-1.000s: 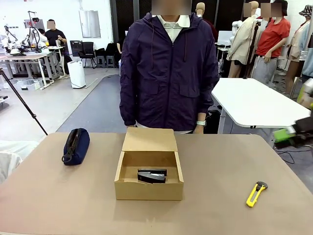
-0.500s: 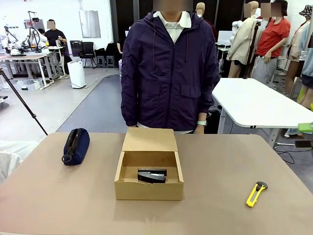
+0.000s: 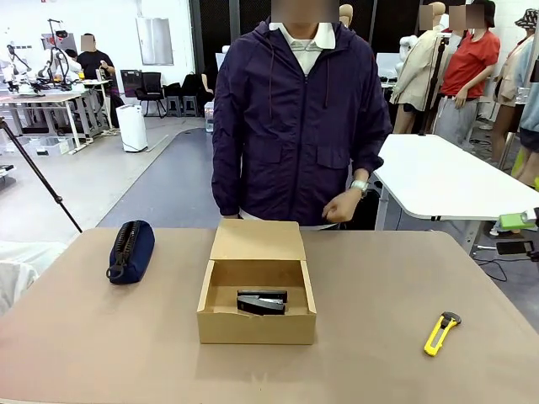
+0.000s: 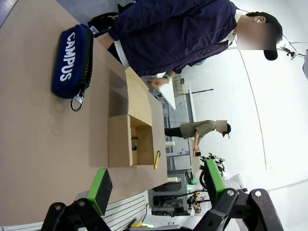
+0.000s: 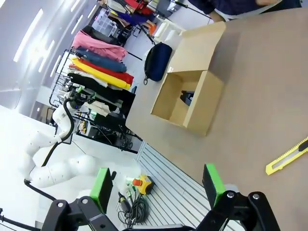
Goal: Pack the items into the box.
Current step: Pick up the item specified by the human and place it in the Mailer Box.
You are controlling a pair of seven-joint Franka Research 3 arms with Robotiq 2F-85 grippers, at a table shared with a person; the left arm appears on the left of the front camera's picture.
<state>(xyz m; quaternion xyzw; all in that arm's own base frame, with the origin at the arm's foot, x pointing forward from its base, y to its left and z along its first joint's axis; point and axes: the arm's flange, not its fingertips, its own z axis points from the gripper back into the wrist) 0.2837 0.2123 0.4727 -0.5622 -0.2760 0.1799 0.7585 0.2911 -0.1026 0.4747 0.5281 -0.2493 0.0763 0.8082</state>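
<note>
The tan cardboard box stands open mid-table, its flap lid folded back toward the person. The black wedge-shaped stapler lies inside it. The yellow utility knife rests on the table at the front right. My right gripper hovers at the far right edge, well above and behind the knife. Its wrist view shows it open and holding nothing, with the box, stapler and knife far below. My left gripper is open too, high over the table's left, looking at the box and knife.
A navy zippered pouch lies at the back left of the table and shows large in the left wrist view. The person stands at the far edge behind the box, one hand raised at waist height. A white table stands beyond.
My right gripper has drawn back toward the picture's right edge. The person has lifted a hand from the side to waist height. Box, stapler, knife and pouch have not moved.
</note>
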